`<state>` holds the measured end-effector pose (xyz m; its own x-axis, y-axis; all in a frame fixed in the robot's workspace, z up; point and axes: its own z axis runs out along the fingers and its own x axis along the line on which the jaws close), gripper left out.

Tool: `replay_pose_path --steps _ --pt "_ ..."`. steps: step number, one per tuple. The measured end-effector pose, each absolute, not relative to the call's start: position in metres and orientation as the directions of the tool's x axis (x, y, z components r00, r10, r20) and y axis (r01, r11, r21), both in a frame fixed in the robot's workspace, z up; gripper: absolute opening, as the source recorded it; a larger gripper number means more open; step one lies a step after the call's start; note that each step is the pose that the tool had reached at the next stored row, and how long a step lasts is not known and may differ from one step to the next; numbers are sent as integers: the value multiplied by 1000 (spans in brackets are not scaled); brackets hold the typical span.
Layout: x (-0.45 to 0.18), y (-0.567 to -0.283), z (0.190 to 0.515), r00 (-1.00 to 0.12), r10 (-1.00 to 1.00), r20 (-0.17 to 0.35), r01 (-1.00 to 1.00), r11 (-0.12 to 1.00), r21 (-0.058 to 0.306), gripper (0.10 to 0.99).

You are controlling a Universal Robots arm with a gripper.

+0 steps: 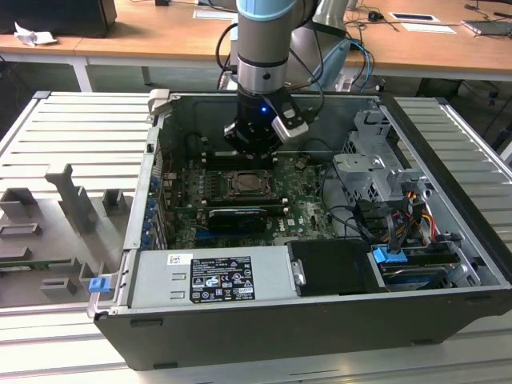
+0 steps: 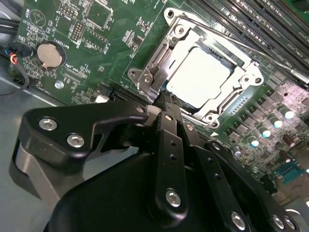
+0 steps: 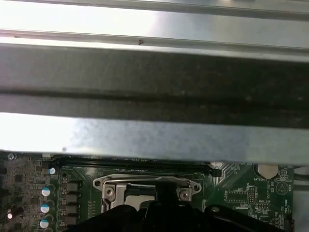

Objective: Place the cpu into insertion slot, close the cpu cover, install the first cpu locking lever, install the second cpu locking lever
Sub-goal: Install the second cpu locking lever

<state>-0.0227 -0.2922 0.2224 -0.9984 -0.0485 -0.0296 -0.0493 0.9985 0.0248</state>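
We see a green circuit board with small white print. The chip has a pale silvery-beige face, and the cover around it is shiny silver. The gripper is black with silver screws. The computer case is dark grey, and the power supply carries a black-and-white label. A blue tab shows at the exterior view's right.

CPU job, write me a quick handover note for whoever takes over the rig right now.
Gripper: down inside the computer case, its fingers drawn together at the edge of the insertion slot, holding nothing that shows.
Cpu: seated in the slot, metal face up.
Cpu cover: lies flat around the chip.
Done: cpu placed, cover down.
Left: whether either locking lever is latched cannot be told, so check both.
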Motion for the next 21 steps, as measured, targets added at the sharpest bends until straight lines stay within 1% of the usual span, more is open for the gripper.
replay_pose_path --steps 10,14,18,21 --pt "-23 -300 227 -998 -49 -30 -49 998 25 106" --pt "-23 -302 236 -998 -49 -30 -49 998 25 106" --pt "-23 -322 235 -998 -48 -29 -49 998 24 106" --pt "-23 -329 235 -998 -49 -29 -49 998 24 106"
